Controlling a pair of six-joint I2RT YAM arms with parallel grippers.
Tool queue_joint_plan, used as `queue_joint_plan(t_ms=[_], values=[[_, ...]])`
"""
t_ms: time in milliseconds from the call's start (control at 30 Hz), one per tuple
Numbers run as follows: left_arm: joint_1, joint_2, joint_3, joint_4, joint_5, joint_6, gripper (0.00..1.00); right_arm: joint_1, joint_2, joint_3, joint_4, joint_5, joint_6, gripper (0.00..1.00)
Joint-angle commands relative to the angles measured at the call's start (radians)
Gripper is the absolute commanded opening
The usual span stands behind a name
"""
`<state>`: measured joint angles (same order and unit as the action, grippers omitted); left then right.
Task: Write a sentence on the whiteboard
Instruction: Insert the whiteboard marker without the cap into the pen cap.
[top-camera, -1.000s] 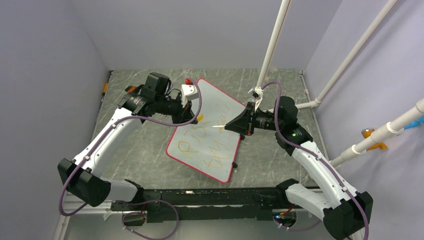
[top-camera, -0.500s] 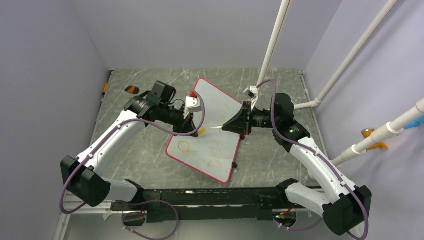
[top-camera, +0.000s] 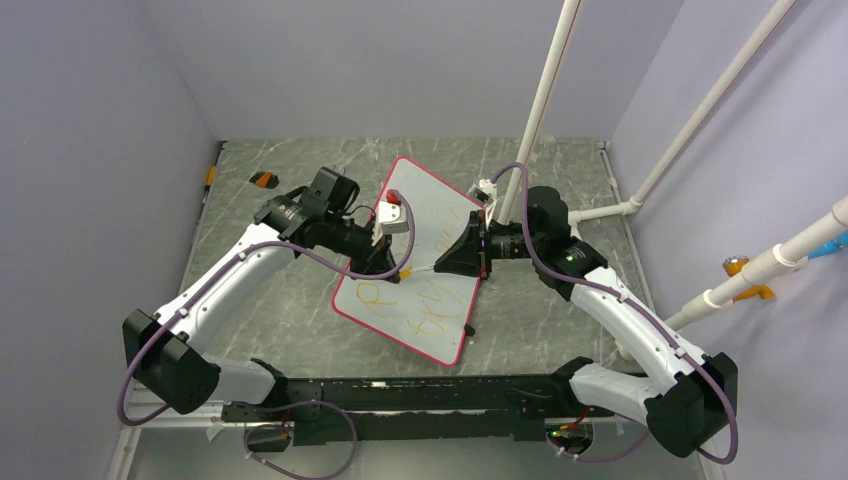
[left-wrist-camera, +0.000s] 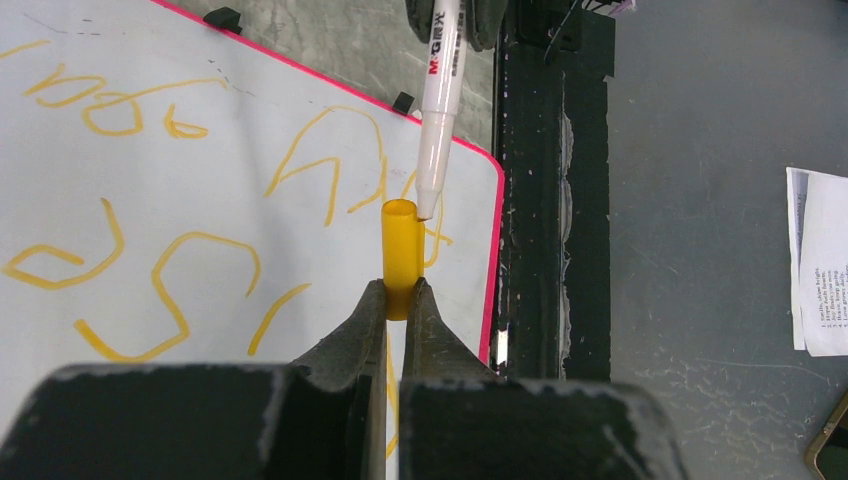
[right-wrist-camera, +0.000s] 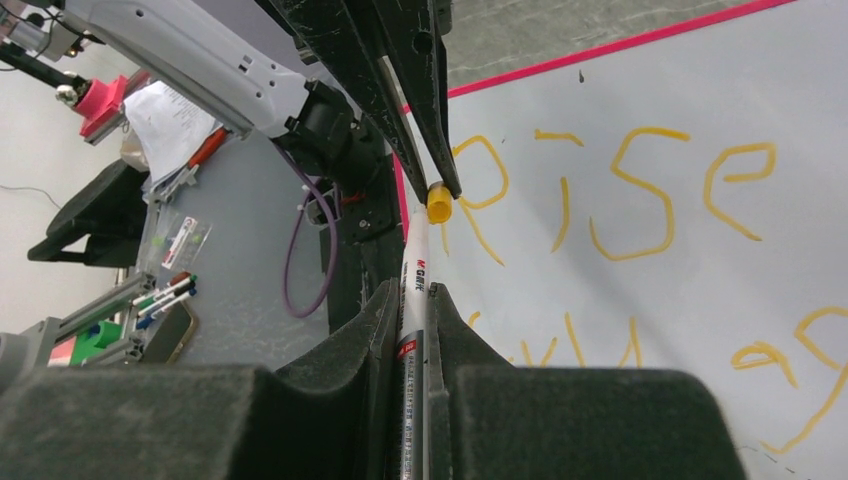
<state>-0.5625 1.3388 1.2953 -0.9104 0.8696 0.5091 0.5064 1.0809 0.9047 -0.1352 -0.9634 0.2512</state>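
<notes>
Here left jaws pinch the yellow cap (left-wrist-camera: 402, 258), right jaws the marker (right-wrist-camera: 413, 290); overhead, the sentence (top-camera: 405, 312) is partly hidden.

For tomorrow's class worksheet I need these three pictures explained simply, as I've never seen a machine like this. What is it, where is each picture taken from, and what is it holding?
It is two robot arms bolted at the near edge of a table. The top view looks down from above and behind them: left arm, right arm. The other two pictures come from a camera on each wrist, looking along that arm's own fingers. On the table lies a whiteboard with a handwritten orange sentence. The left gripper pinches a yellow cap. The right gripper holds a marker, its tip at the cap's open end.
</notes>
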Motion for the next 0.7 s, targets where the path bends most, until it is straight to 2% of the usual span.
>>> queue_joint_plan(t_ms=[0,667], values=[[-0.013,-0.006,-0.001,0.001,0.022,0.017,0.00,0.011,0.000,0.052,-0.003,0.016,-0.041,0.00],[-0.013,-0.023,-0.012,0.023,-0.012,0.001,0.00,0.012,-0.031,0.040,-0.014,0.092,-0.042,0.00]])
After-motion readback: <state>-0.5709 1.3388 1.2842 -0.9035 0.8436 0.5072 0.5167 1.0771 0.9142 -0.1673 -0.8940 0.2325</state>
